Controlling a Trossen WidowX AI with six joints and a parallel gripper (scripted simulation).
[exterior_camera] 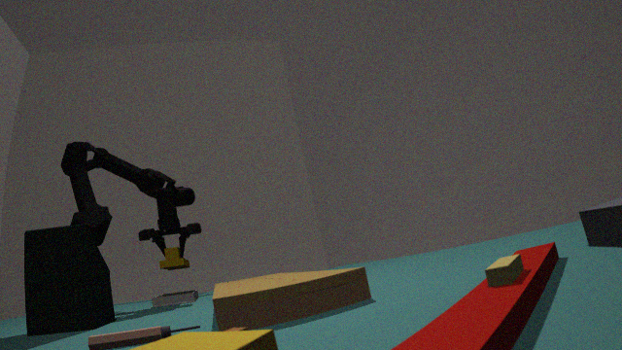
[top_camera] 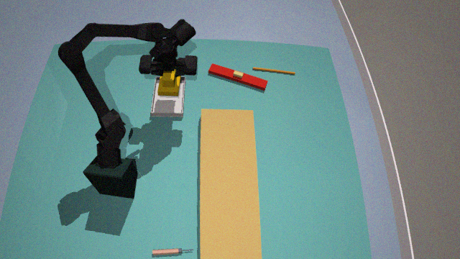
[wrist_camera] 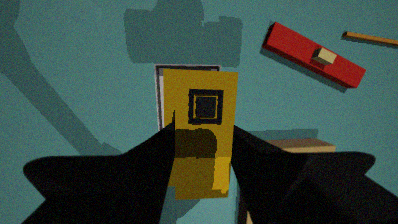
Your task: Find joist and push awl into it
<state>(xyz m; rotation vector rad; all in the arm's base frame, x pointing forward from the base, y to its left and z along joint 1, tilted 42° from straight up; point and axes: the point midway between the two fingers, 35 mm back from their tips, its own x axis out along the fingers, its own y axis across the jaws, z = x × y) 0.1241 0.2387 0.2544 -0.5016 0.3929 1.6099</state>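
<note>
My gripper (top_camera: 169, 75) (exterior_camera: 174, 249) (wrist_camera: 200, 124) is shut on the yellow stud finder (top_camera: 168, 91) (exterior_camera: 174, 264) (wrist_camera: 200, 81), whose dark square window faces the wrist camera. It is held in the air above the white tray (top_camera: 167, 115) (exterior_camera: 175, 299) (wrist_camera: 158, 100), overlapping the tray's far part in the top view. The tray holds only a shadow where its inside shows. The tan floor panel (top_camera: 230, 180) (exterior_camera: 292, 278) (wrist_camera: 305, 146) lies to the right of the tray; no hole can be made out in it. The awl (top_camera: 166, 252) (exterior_camera: 128, 336) lies left of the panel, its tip pointing toward it.
A red bar (top_camera: 251, 82) (exterior_camera: 466, 311) (wrist_camera: 295, 48) with a small pale block (top_camera: 238, 74) (exterior_camera: 504, 271) (wrist_camera: 324, 56) lies beyond the panel. An orange stick (top_camera: 274, 70) (wrist_camera: 372, 38) lies beside it. The exterior view also shows a yellow object (exterior_camera: 214, 341) and a dark box (exterior_camera: 603, 227).
</note>
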